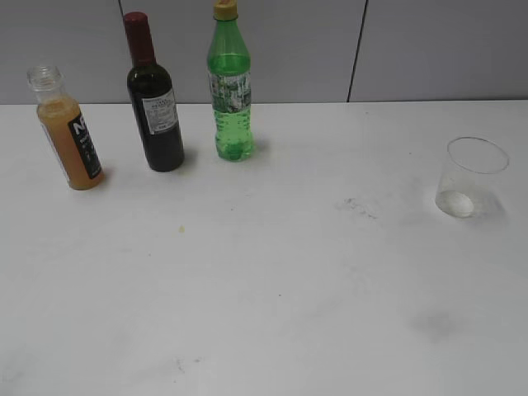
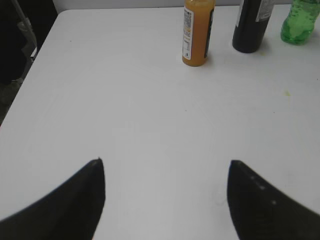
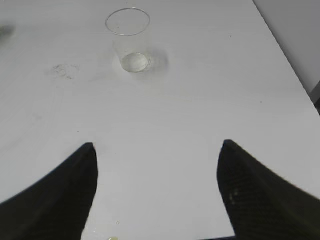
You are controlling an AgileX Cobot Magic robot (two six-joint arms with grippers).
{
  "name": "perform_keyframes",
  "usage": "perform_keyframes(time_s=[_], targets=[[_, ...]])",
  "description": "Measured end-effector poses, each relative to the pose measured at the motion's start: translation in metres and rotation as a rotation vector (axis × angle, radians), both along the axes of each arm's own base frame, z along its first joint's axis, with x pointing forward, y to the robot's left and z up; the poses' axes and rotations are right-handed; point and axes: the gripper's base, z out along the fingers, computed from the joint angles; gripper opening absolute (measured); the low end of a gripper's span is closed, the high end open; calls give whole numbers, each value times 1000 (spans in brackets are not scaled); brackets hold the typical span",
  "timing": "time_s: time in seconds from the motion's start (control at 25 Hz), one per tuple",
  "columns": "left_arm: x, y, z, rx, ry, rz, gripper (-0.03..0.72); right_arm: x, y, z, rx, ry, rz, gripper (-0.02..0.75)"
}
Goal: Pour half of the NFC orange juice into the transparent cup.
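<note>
The small clear plastic bottle of cloudy orange juice (image 1: 69,132) stands capless near the white worktop's (image 1: 272,289) far-left corner. The short transparent plastic cup (image 1: 470,177) sits upright near the right edge. The left gripper (image 2: 166,170) and right gripper (image 3: 156,152) hover with jaws spread, holding nothing.

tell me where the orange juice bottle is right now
The orange juice bottle stands far left in the exterior view, leftmost of three bottles, beside the wine bottle.

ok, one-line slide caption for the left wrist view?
Open left end effector faces orange juice bottle, wine bottle and green soda bottle across the table.
</note>
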Motion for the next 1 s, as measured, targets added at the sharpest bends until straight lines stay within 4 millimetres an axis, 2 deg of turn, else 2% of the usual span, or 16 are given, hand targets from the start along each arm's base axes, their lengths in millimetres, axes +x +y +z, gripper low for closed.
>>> perform_keyframes(time_s=[0.8, 1.0], targets=[[0, 0, 0, 1, 0, 0, 584, 0, 0, 0, 0, -4, 0, 571], [0, 0, 0, 1, 0, 0, 584, 0, 0, 8, -1, -62, 1, 571]])
